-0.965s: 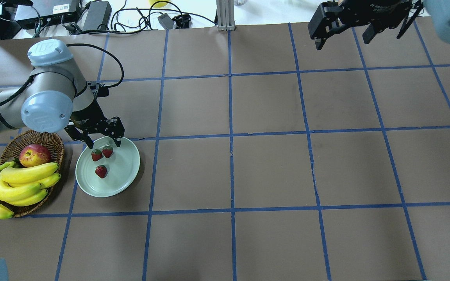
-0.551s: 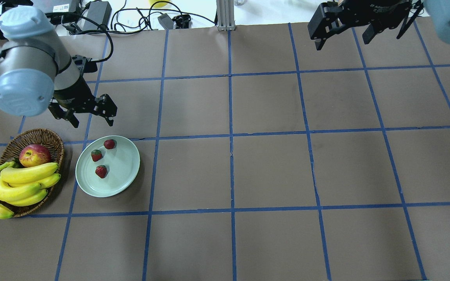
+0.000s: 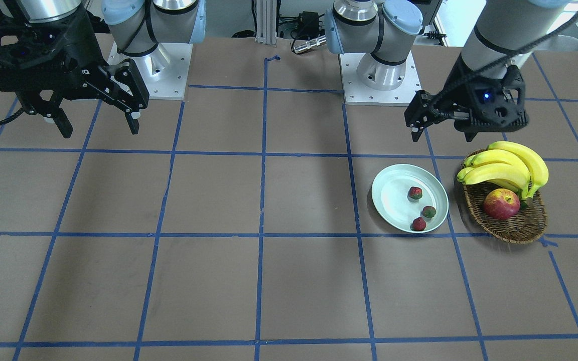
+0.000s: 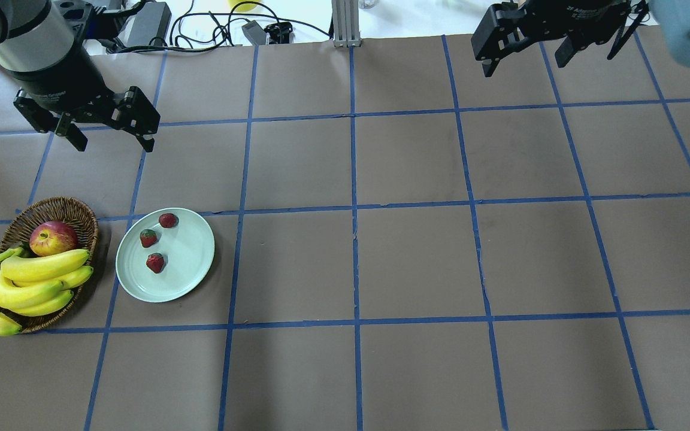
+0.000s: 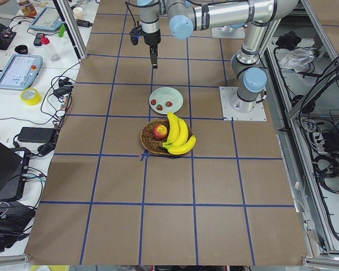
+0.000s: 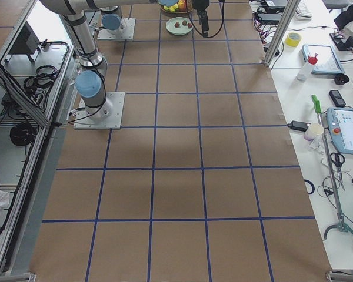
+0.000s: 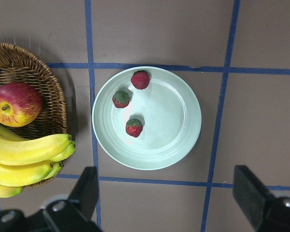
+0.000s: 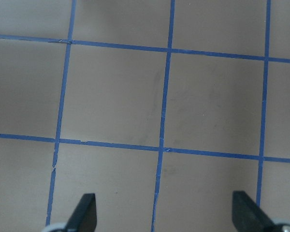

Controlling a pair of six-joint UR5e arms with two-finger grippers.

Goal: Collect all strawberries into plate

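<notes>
Three strawberries [image 7: 121,98] lie on the plate [image 7: 174,121], the middle one cap-up.

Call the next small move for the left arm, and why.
Probably lift the left gripper clear to a rest pose and stop; no further pick looks needed. All three strawberries lie inside the plate, none shows on the table or in the basket, and the gripper hangs open and empty, away from the plate.

I see a brown basket [image 4: 84,221] on my brown table [image 4: 417,257]. A red and yellow apple [image 4: 53,237] sits in it. Yellow bananas [image 4: 33,275] lie across it, right beside the apple. Blue lines [image 4: 353,167] cross the table.
</notes>
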